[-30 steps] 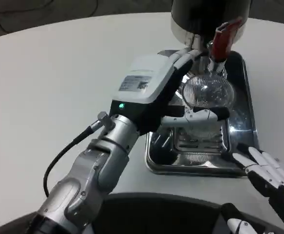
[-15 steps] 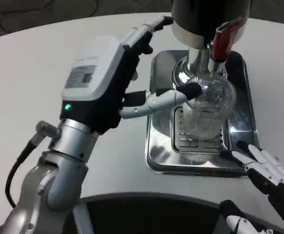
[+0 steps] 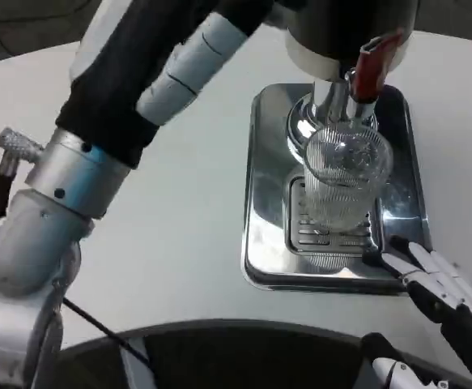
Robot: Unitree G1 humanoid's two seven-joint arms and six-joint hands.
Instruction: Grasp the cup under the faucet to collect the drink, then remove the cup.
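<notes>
The white table [image 3: 179, 235] spreads round and pale across the head view. Over its left side the left forearm [image 3: 49, 203] rises, and the left hand [image 3: 146, 57] is raised up toward the far edge, its dark palm side and a white finger facing the camera; its fingertips run out past the top of the frame, so whether it is spread or curled cannot be told, and nothing shows in its grasp. At the table's far right stands the drink dispenser [image 3: 341, 28], dark-bodied above a white band, with a red-handled faucet [image 3: 371, 65] pointing down. Under it lies the shiny metal drip tray [image 3: 268, 203], rectangular with a slotted grate in the middle. The cup [image 3: 342, 178] stands upright on that grate, directly below the faucet: clear, ribbed along its wall, round-mouthed, with nothing visible inside it. Neither hand touches it. The right hand [image 3: 442, 296] hovers above the table's near right edge, just beside the tray's near right corner, its white and black fingers stretched out, apart and holding nothing.
</notes>
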